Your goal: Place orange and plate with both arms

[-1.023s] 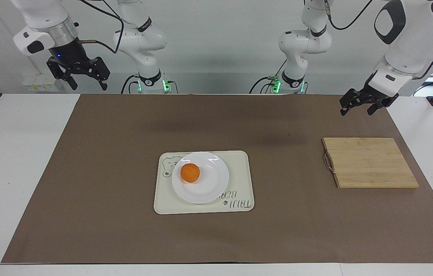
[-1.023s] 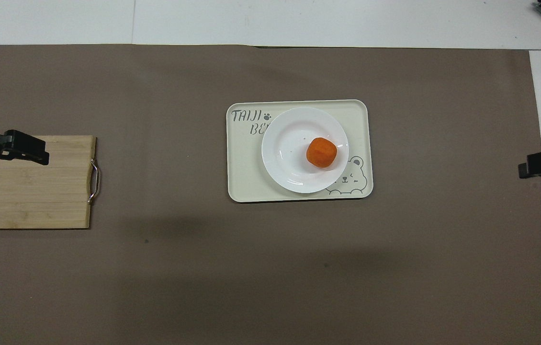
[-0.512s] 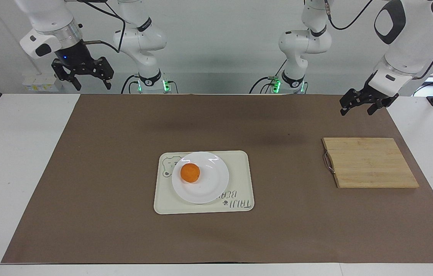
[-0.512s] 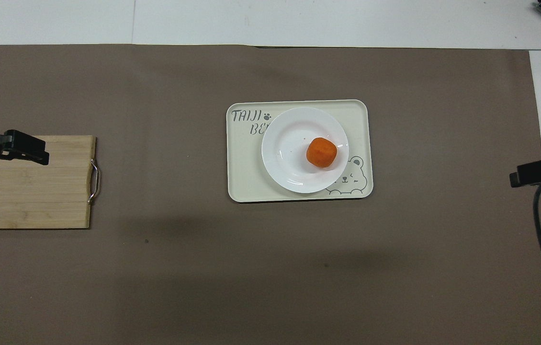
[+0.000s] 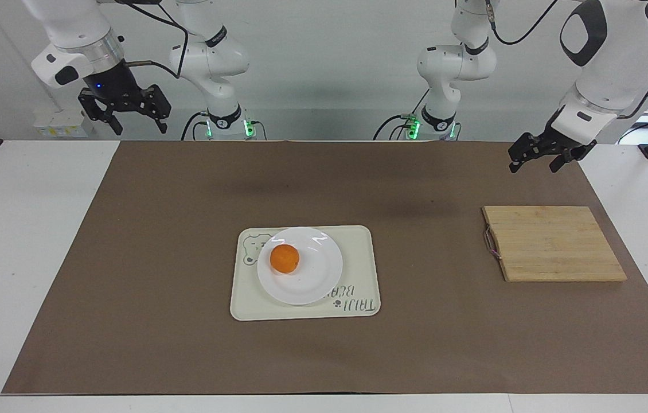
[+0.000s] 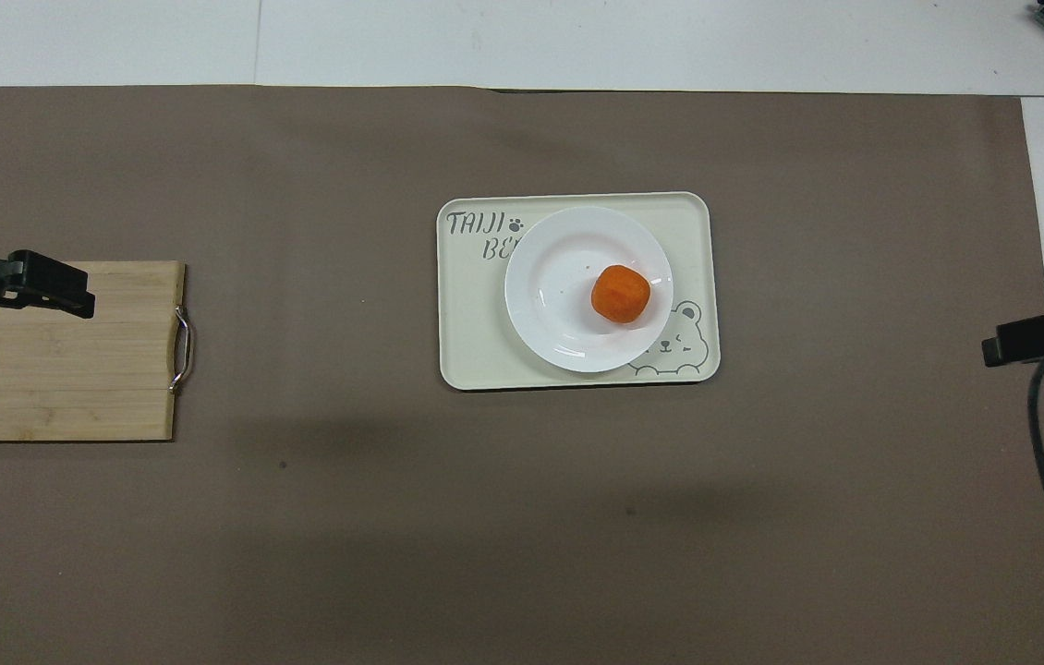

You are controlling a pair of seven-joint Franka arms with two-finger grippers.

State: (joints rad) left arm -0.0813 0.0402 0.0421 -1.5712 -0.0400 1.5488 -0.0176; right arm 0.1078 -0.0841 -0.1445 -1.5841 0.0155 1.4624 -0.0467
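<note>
Facing view: orange (image 5: 284, 258) sits on the white plate (image 5: 318, 275), off-centre toward the bear end, mid-frame. Plate rests on a cream tray (image 5: 358, 241) w/ bear drawing, centre of the brown mat (image 5: 129, 258). Wooden cutting board (image 5: 553, 244) lies flat at centre-right, well apart from the tray. Right gripper (image 5: 134, 126) hangs in the air upper left of frame, fingers spread, holding nothing. Left gripper (image 5: 533, 163) hangs upper right, over the mat's corner above the board, fingers apart, empty.

Overhead view: tray (image 6: 476, 323) mid-frame, plate (image 6: 559, 277) on it, covering part of the lettering; orange (image 6: 620, 294) on the plate, toward the bear. Board (image 6: 51, 369) at left edge, metal handle toward the tray. Left gripper (image 6: 46, 286) shows at left edge over the board's upper part; right gripper (image 6: 1035, 337) pokes in at right edge over the mat's border. Fingers' spread can't be read from this angle.
</note>
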